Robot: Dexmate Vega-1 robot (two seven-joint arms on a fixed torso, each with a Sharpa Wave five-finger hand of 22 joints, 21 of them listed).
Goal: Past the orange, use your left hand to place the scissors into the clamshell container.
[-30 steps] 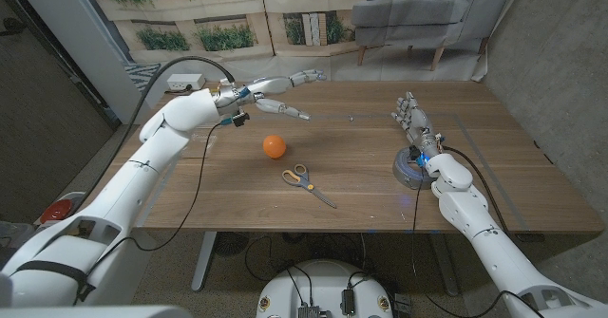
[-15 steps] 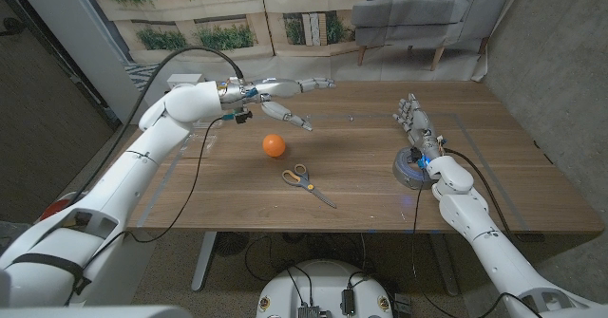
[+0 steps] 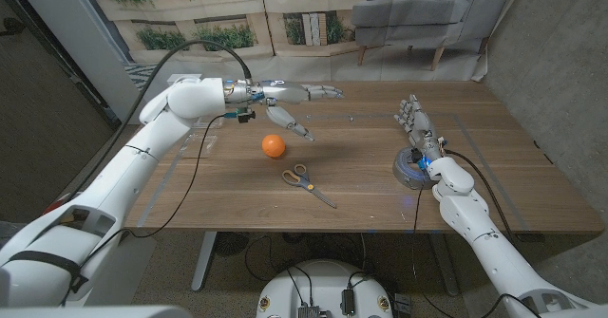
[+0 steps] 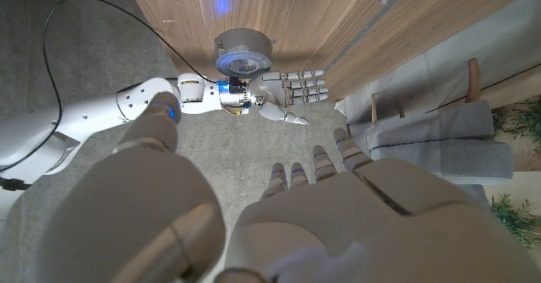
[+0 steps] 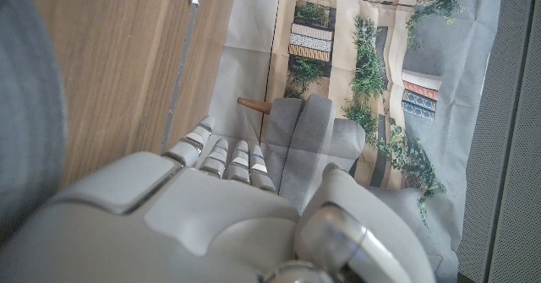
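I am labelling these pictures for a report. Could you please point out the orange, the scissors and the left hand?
orange (image 3: 274, 146), head view, the middle of the fruit.
scissors (image 3: 298, 177), head view, the handles, where the yellow and grey loops meet.
left hand (image 3: 290, 102), head view, the middle of the hand, above the table beyond the orange.

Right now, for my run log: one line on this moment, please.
left hand: open, above table past orange | scissors: on table, untouched | right hand: open, idle
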